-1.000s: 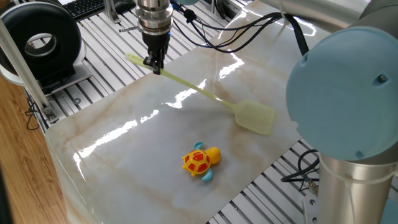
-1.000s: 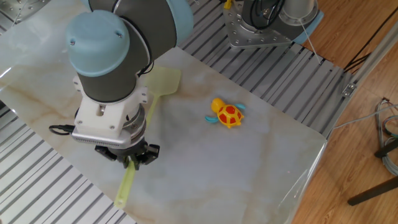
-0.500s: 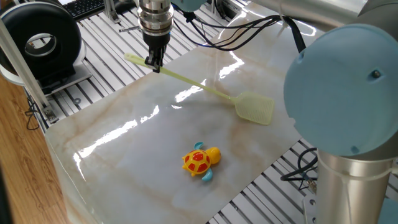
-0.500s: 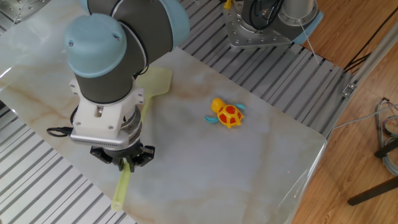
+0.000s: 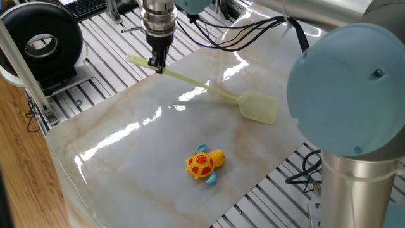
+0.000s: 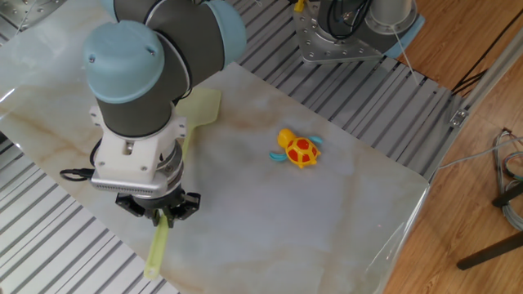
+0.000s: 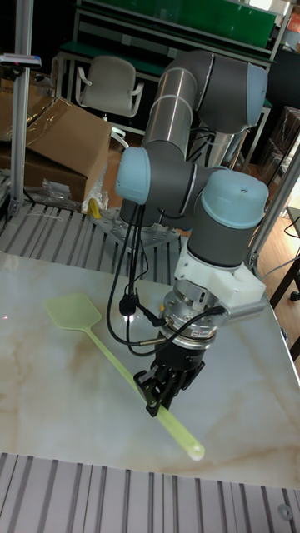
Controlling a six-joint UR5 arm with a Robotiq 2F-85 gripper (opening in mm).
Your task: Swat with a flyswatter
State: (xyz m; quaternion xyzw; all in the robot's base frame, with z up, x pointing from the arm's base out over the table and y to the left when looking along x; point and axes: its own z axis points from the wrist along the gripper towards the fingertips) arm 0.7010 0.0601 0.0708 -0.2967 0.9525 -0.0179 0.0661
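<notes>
The flyswatter (image 5: 209,88) is a long pale yellow-green stick with a flat mesh head (image 5: 259,107). It slants across the marble tabletop (image 5: 126,152). My gripper (image 5: 155,63) is shut on its handle near the tail end, pointing straight down. In the other fixed view the handle tail (image 6: 156,247) sticks out below the gripper (image 6: 159,214), and the head (image 6: 202,106) shows behind the arm. The tall fixed view shows the gripper (image 7: 158,396) clamped on the stick, with the head (image 7: 73,314) out to the left. An orange-and-yellow toy turtle (image 5: 204,164) lies apart from the head.
A black round device (image 5: 41,41) and a keyboard (image 5: 85,6) sit beyond the tabletop's left edge on slatted aluminium rails (image 5: 95,38). The arm's big blue joint (image 5: 348,82) fills the right. A metal base (image 6: 343,33) stands behind the turtle (image 6: 297,149).
The gripper has shifted slightly along the table edge with the flyswatter. The mesh head has swung a little away from the turtle. The turtle has not moved.
</notes>
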